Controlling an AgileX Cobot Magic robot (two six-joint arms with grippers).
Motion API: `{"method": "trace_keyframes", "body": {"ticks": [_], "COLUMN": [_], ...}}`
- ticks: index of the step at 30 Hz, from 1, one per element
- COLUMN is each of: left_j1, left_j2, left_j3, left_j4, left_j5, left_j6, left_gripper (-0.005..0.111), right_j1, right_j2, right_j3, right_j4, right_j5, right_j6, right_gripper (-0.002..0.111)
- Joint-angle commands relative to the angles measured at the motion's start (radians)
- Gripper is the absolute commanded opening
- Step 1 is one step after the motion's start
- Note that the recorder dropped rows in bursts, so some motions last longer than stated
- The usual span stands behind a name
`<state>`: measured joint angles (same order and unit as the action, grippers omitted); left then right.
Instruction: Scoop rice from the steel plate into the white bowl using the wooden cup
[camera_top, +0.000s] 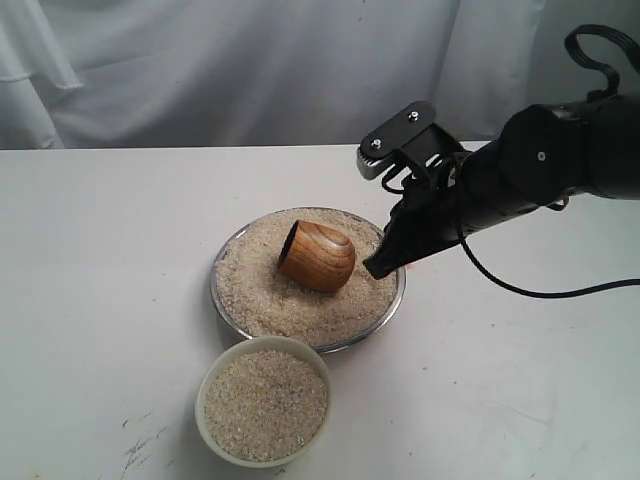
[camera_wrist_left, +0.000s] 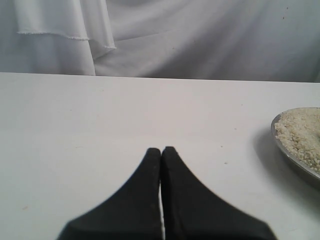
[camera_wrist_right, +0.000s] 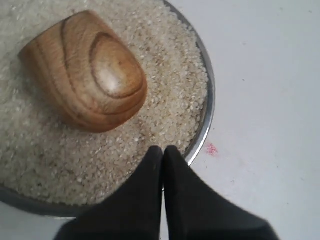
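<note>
Where the white table (camera_top: 90, 300) carries the set-up, you have the wide, shiny round steel plate (camera_top: 398, 300) at centre, heaped with pale uncooked rice (camera_top: 290, 305). The small cream-white bowl (camera_top: 201, 400) stands just beside it on the near side and also holds grains. The reddish-brown wooden cup (camera_top: 320, 257) lies on its side on the plate's rice. In the exterior view its long axis runs left to right, mouth to the left and rounded base toward your right gripper (camera_top: 372, 270). That gripper's black jaws are pressed together and empty, with the tips over the plate's right edge, near the cup but clear of it. Your left gripper (camera_wrist_left: 161, 150) is likewise closed on nothing, over bare table beside the plate.
</note>
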<state>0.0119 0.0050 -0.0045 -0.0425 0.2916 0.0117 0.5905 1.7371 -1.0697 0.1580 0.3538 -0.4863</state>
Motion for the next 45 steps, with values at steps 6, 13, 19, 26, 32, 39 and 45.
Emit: {"method": "trace_keyframes", "body": {"ticks": [6, 13, 19, 26, 32, 39, 45], "left_j1": [-0.002, -0.002, -0.002, -0.002, -0.002, -0.002, -0.002], "left_j2": [-0.005, -0.005, -0.005, -0.005, -0.005, -0.005, -0.005], "left_j3": [0.005, 0.005, 0.005, 0.005, 0.005, 0.005, 0.005], "left_j4": [-0.001, -0.001, -0.001, -0.001, -0.001, -0.001, -0.001], "left_j5": [-0.006, -0.006, -0.006, -0.006, -0.006, -0.006, -0.006], "left_j6": [-0.003, -0.003, -0.003, -0.003, -0.003, -0.003, -0.003], "left_gripper": [0.0, 0.0, 0.0, 0.0, 0.0, 0.0, 0.0], "right_j1": [-0.003, -0.003, -0.003, -0.001, 0.033, 0.033, 0.037], "right_j2": [-0.016, -0.02, -0.02, -0.02, -0.02, -0.02, -0.02], "right_j3": [-0.006, -0.006, -0.006, -0.006, -0.006, -0.006, -0.006], "right_j4": [0.229, 0.256, 0.359, 0.446, 0.464, 0.46, 0.46], "right_j5": [0.028, 0.03, 0.041, -0.005, -0.05, 0.029, 0.05], "right_j6": [-0.235, -0.237, -0.3, -0.3, -0.488, -0.657, -0.814], "right_gripper": [0.0, 0.013, 0.058, 0.086, 0.086, 0.085, 0.081]}}
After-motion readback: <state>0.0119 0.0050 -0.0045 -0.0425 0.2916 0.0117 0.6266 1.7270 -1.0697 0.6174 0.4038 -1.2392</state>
